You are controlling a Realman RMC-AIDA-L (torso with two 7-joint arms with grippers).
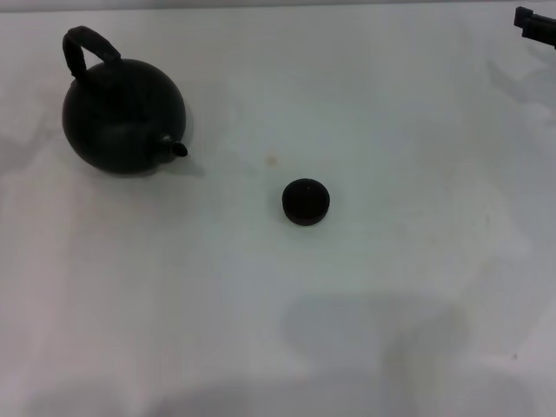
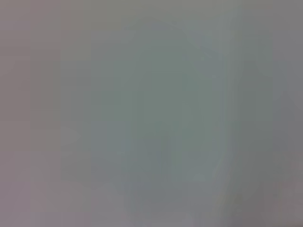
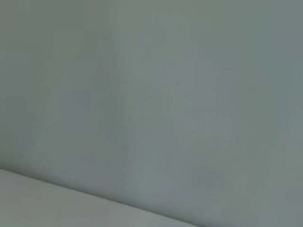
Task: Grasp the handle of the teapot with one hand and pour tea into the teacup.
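Head view shows the teapot (image 1: 122, 117) standing upright on the white surface (image 1: 391, 287), toward the far left. It is a round matte-black pot. Its handle (image 1: 87, 45) arches up over the top, leaning toward the far side. The short spout (image 1: 176, 148) points toward the teacup (image 1: 306, 201).

The teacup is a small, round, dark cup. It sits on the surface to the right of the teapot and somewhat nearer the robot, well apart from it. Nothing touches either one. A faint small brownish mark (image 1: 271, 161) lies on the surface between the teapot and the teacup, closer to the cup.

Far to the right of the teapot, at the upper right edge, a black piece of the right hand (image 1: 535, 24) juts into view, well away from the teacup. Whether its fingers are spread or pressed together cannot be told from the little that shows.

The left hand appears in none of the views, so its state cannot be told. Both wrist views show only plain grey-green blur, except for a pale surface at the lower left of the right one.
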